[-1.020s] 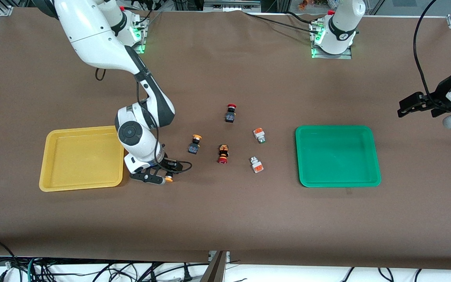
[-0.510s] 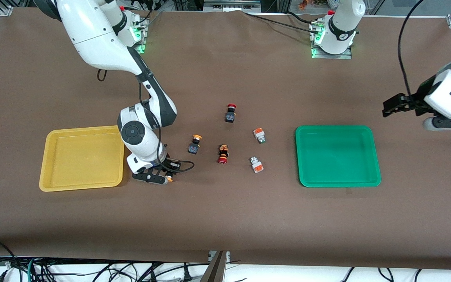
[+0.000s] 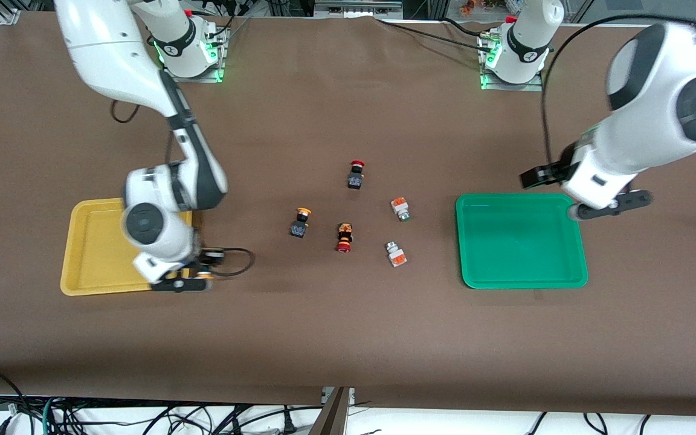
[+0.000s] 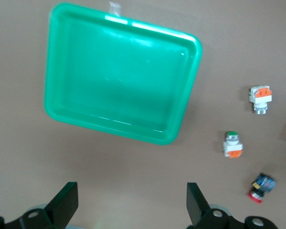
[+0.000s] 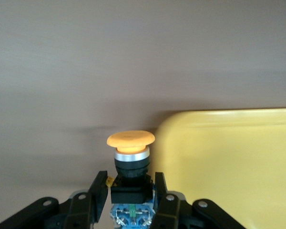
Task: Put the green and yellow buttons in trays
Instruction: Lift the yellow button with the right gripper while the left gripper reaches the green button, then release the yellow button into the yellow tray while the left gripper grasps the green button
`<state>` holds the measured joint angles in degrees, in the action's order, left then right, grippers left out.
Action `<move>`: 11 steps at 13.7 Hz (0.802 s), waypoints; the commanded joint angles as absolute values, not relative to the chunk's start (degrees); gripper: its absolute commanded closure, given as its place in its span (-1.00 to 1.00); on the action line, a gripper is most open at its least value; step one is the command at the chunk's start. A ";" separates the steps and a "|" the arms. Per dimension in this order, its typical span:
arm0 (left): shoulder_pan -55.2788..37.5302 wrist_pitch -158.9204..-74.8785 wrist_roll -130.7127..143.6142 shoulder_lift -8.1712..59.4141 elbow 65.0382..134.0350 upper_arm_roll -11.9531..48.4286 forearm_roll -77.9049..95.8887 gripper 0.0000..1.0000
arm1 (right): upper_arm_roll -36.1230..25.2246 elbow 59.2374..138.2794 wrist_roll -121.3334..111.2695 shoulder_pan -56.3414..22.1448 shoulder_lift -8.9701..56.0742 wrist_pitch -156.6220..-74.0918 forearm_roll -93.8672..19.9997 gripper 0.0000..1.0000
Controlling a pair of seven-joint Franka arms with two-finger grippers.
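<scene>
My right gripper (image 3: 199,280) is shut on a yellow button (image 3: 204,276), whose dark body sits between the fingers (image 5: 101,183) with the orange cap (image 5: 131,139) sticking out. It hangs over the table just beside the yellow tray (image 3: 94,241), at the corner nearest the front camera; the tray's rim (image 5: 219,117) shows close by. A second yellow button (image 3: 300,222) and two white-grey green buttons (image 3: 400,208) (image 3: 395,254) lie mid-table. My left gripper (image 4: 132,205) is open and empty beside the green tray (image 3: 520,241), near its corner by the left arm's base.
Two red-capped switches (image 3: 356,174) (image 3: 344,237) lie among the buttons at mid-table. The left wrist view shows the green tray (image 4: 119,71), both white-grey buttons (image 4: 260,98) (image 4: 232,144) and one red switch (image 4: 261,185). Brown cloth covers the table.
My right gripper closed on the yellow button and carried it toward the yellow tray. The left arm swung in from the table's end to the green tray's corner.
</scene>
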<state>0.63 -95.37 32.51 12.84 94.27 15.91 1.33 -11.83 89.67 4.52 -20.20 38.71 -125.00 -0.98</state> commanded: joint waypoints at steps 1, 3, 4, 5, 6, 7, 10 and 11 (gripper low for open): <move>-1.57 -104.29 44.78 16.68 98.77 20.29 1.93 -1.00 | -15.45 90.88 -8.39 -16.71 36.91 -121.56 -1.32 1.00; -6.31 -113.16 51.21 21.86 101.07 20.30 1.41 -1.00 | -16.00 91.58 -16.49 -12.07 36.91 -121.55 -1.41 1.00; -8.68 -118.08 55.07 25.36 101.07 20.04 0.97 -1.00 | -16.00 92.19 -19.48 -10.04 36.91 -121.47 -1.41 1.00; -10.27 -121.52 57.98 28.27 101.16 20.13 -0.43 -1.00 | -16.00 93.33 -21.51 -8.71 36.74 -121.55 -1.49 1.00; -11.50 -123.29 60.01 30.13 101.16 20.13 -1.83 -1.00 | -16.00 94.73 -22.58 -7.48 36.13 -121.64 -1.49 1.00; -13.51 -123.57 62.29 31.36 101.68 20.13 -3.06 -1.00 | -16.00 95.62 -22.76 -6.95 35.86 -121.64 -1.49 1.00; -17.12 -124.01 69.59 33.30 102.92 20.04 -5.52 -1.00 | -15.82 96.07 -22.15 -6.50 35.33 -121.29 -4.89 -1.00; -17.57 -124.36 71.78 34.18 102.92 20.04 -6.84 -1.00 | -15.56 95.11 -21.97 -7.11 34.98 -120.42 -7.62 -1.00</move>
<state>-16.15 -123.88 67.47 34.05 102.47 20.44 -3.92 -16.37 94.33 -21.71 -6.46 37.67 -121.90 -3.86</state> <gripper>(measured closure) 0.000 0.405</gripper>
